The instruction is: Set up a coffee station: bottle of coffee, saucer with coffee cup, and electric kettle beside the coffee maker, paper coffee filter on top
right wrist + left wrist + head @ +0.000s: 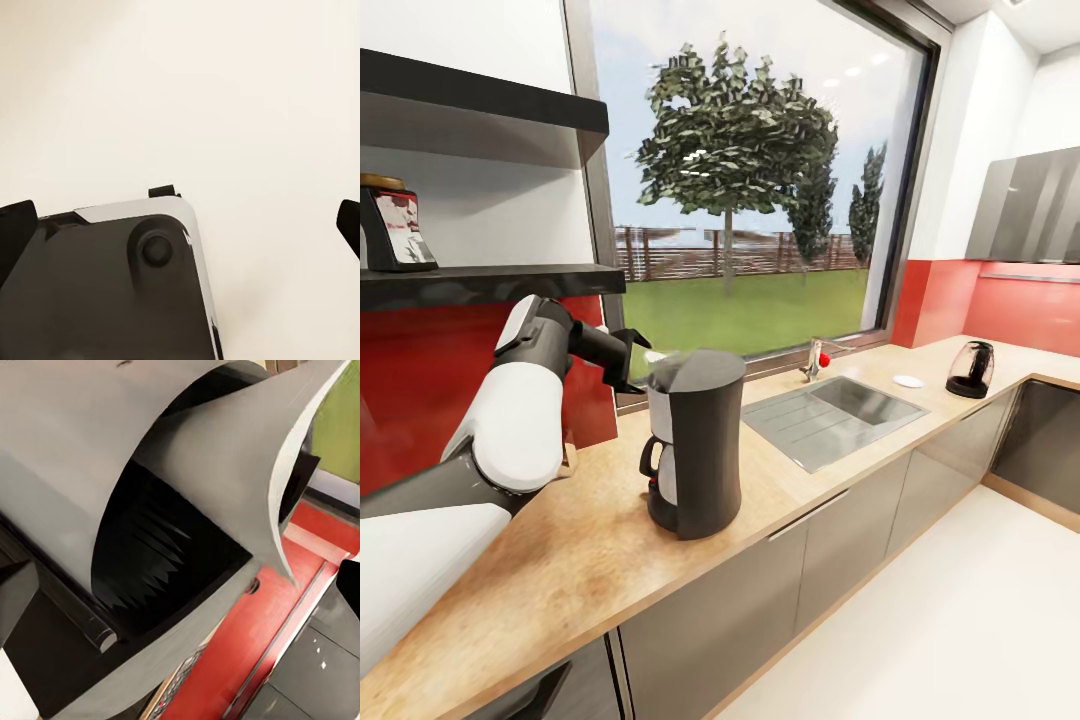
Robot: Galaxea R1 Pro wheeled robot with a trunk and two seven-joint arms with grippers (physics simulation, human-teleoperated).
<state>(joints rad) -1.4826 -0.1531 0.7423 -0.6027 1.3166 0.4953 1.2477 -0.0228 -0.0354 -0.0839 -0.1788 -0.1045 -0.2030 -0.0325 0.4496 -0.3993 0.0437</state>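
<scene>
The black coffee maker [695, 455] stands on the wooden countertop [580, 560]. My left gripper [632, 362] reaches to its top from the left, open at the pale paper coffee filter [662, 357], which hovers at the machine's upper rim. Close up, the filter [112, 450] curls as a wide grey sheet with a dark pleated inside. The bottle of coffee [395, 225] sits on the dark wall shelf at the left. Far right on the counter are the electric kettle [971, 368] and the white saucer [908, 381]. My right gripper [180, 229] is open over pale floor.
A steel sink [830, 410] with a faucet [817, 358] is set into the counter between the coffee maker and the saucer. A small tan object [568, 460] peeks out behind my left arm. A big window runs behind the counter. The robot's dark base [105, 292] lies below the right gripper.
</scene>
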